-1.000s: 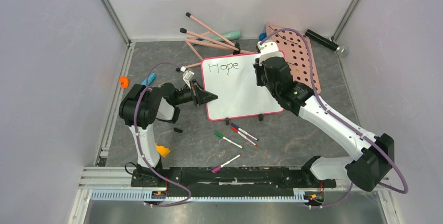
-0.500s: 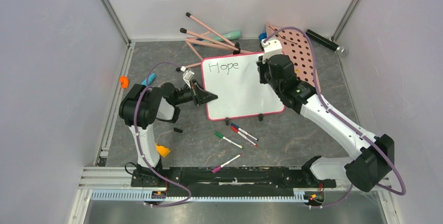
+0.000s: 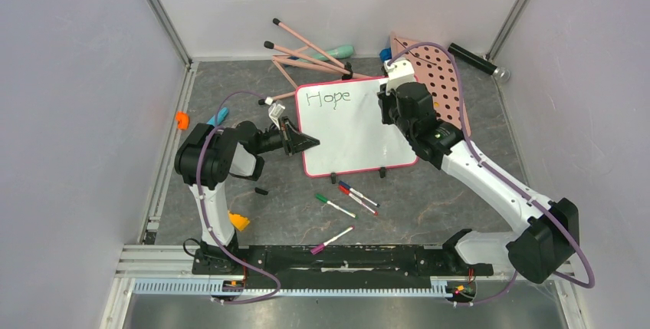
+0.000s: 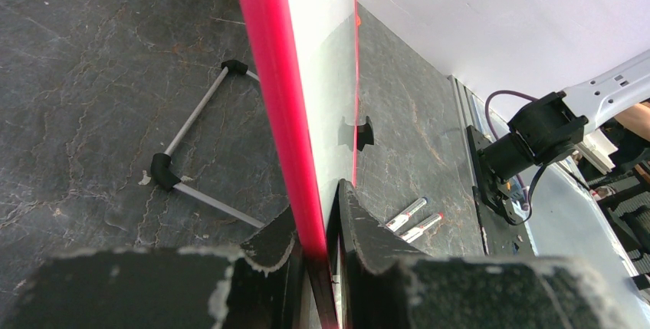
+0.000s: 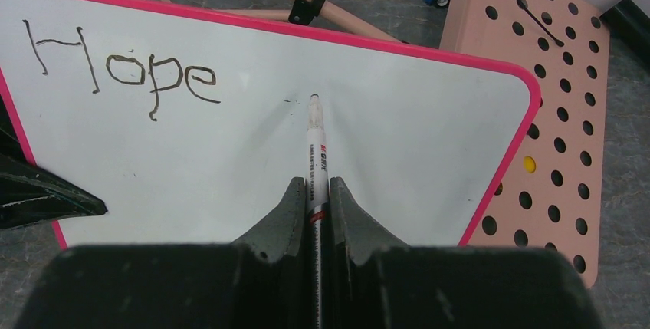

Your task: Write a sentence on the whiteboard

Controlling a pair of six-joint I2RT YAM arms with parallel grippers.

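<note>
Black-tipped marker (image 5: pixel 316 145) faces whiteboard (image 5: pixel 421 137) in right-wrist view only.

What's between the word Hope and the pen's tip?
Just bare glossy pink-rimmed whiteboard and a tiny black speck by the thin white marker pen; the right wrist view shows it.

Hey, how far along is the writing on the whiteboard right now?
Done: one word, "Hope", sits top left on the whiteboard. In hand: the right gripper is shut on a marker, tip poised just right of that word, while the left gripper clamps the board's pink rim. Left: the rest of the sentence; the board below is blank.
</note>
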